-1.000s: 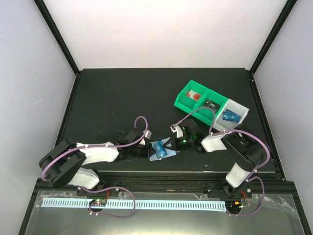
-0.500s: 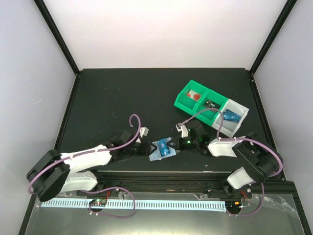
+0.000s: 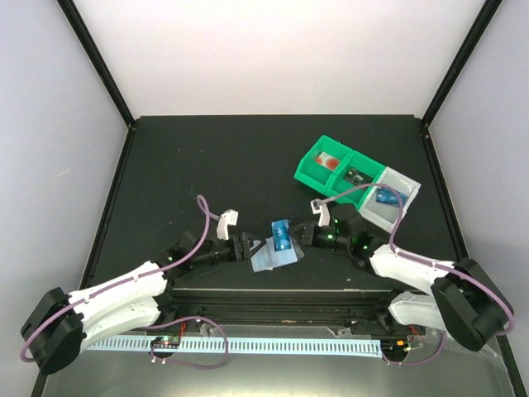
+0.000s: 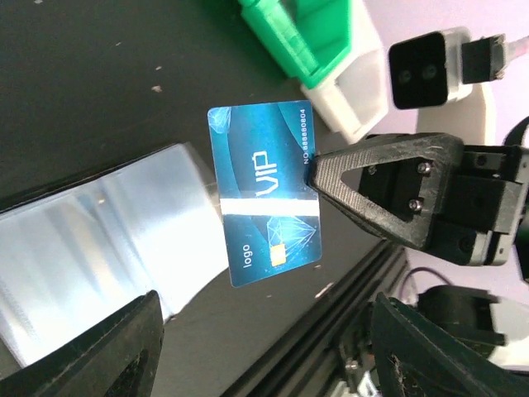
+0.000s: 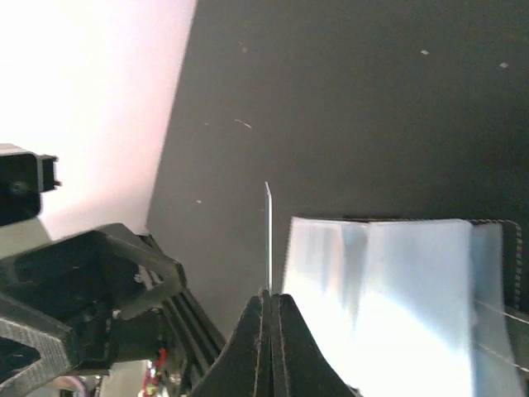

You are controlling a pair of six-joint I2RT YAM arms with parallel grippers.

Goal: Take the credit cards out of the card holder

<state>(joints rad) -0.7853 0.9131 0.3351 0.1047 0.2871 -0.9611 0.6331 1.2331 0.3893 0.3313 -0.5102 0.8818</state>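
Note:
One bright-blue credit card hangs above the right edge of the card holder, with my right gripper shut on its long side. In the right wrist view that credit card is edge-on between the closed fingertips of the right gripper, and the card holder lies flat beside it. From above, the credit card stands over the pale card holder. My left gripper is open at the holder's left end, its fingers wide apart.
A green-and-grey compartment tray stands at the back right. It holds a red-and-white item, a dark green item and another blue card. The table's front rail runs just in front of the holder.
My left gripper has opened and let go of the card holder. My right gripper has drawn the blue card up and out of it. Both arms have raised their grippers higher over the table.

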